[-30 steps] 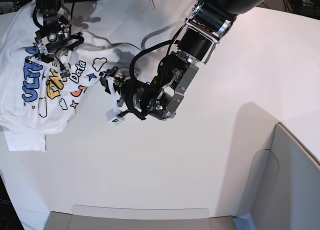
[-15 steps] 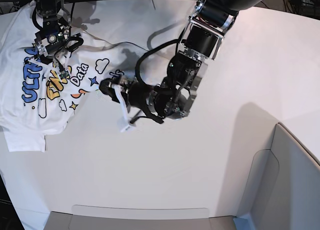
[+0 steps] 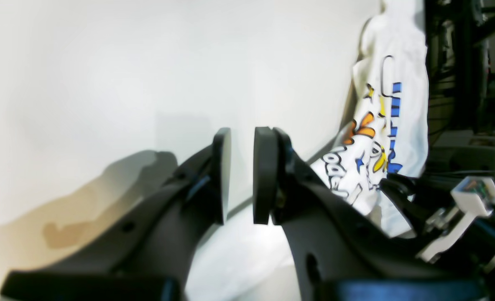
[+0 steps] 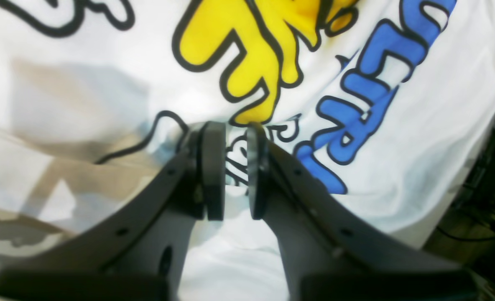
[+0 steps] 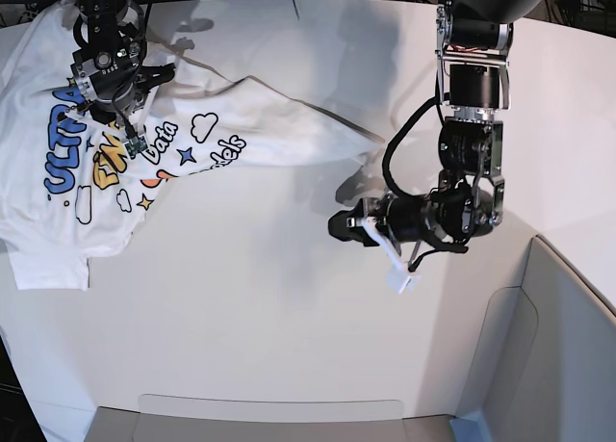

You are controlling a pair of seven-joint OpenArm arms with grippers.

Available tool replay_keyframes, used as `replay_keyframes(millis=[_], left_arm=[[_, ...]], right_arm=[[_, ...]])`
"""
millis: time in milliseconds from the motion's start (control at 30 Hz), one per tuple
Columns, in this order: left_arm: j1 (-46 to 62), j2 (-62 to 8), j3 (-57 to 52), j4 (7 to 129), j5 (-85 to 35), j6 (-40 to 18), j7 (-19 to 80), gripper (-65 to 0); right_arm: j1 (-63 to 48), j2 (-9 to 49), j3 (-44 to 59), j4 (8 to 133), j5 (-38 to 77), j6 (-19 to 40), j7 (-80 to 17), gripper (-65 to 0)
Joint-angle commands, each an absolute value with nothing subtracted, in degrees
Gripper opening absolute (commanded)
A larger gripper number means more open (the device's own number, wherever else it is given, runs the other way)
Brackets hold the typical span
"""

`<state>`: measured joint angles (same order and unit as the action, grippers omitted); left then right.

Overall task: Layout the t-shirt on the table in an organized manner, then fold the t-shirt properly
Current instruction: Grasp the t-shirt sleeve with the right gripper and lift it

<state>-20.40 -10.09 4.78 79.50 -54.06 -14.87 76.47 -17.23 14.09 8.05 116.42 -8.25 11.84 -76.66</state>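
**Shirt spread toward the far-left corner, one arm clear of it**

Nearest us, along the near edge of the table [image 5: 289, 326], we see only bare white surface, with a grey panel [image 5: 539, 355] standing at the near-right corner.

Farther in, right of the middle, the left gripper [image 5: 339, 224] hangs over bare tabletop, apart from the cloth. In its wrist view the left gripper [image 3: 242, 175] shows two dark pads standing a narrow gap apart with nothing between them, so we read it as released and empty.

Beyond that, the t-shirt [image 5: 106, 172] lies over the far-left part of the table, print side up, reaching the left edge. One long tongue of white cloth runs out from it toward the middle of the table, ending in a wrinkled point just beside the left arm. We can read blue "ULTRA", yellow and orange letters, clouds and stars; the cloth is rumpled, not flat.

Farthest, near the far-left corner, the right gripper [image 5: 123, 124] sits over the printed chest. In its wrist view the right gripper [image 4: 230, 173] has its pads slightly apart above the lettering; the view is blurred, and we cannot tell whether cloth is pinched.
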Motion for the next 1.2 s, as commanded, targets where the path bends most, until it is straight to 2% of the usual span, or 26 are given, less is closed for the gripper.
replay_keyframes(millis=[0,133,333,567,733,833,1000,1167], left_arm=[[-20.4,-11.6,4.1,81.5,-55.0,-14.5,76.4,-55.8],[-15.2,-14.3,-0.3,85.8,-54.9,-14.5,76.4,-55.8],[-8.1,-17.1,-12.1,91.2,-54.9,-14.5,76.4,-55.8],[-2.2,-18.9,-24.7,94.3,-54.7,-14.5,76.4,-55.8],[1.0,-19.8,-29.0,95.3,-54.6,-14.5,76.4,-55.8],[2.3,-20.2,-29.4,95.3,-54.6,-14.5,76.4,-55.8],[4.1,-20.1,-29.4,95.3,-54.6,-14.5,76.4,-55.7],[4.3,-20.1,-29.5,95.3,-54.6,-14.5,76.4,-55.7]], right_arm=[[-16.7,14.5,8.4,118.0,-8.6,11.8,-76.1,-54.7],[-14.0,14.3,8.4,118.2,-8.6,11.8,-75.3,-54.6],[-6.9,10.2,6.4,118.2,-8.6,11.9,-69.9,-54.5],[0.5,4.4,-10.2,117.8,-10.9,12.2,-69.9,-54.5],[1.1,-0.3,-27.4,114.9,-23.4,12.3,-69.9,-54.5],[1.1,-1.9,-34.3,109.7,-29.2,12.3,-68.7,-54.4],[0.9,-3.4,-40.2,101.7,-32.0,12.3,-64.9,-53.9],[2.5,-6.5,-42.7,96.7,-32.0,12.3,-64.7,-48.9]])
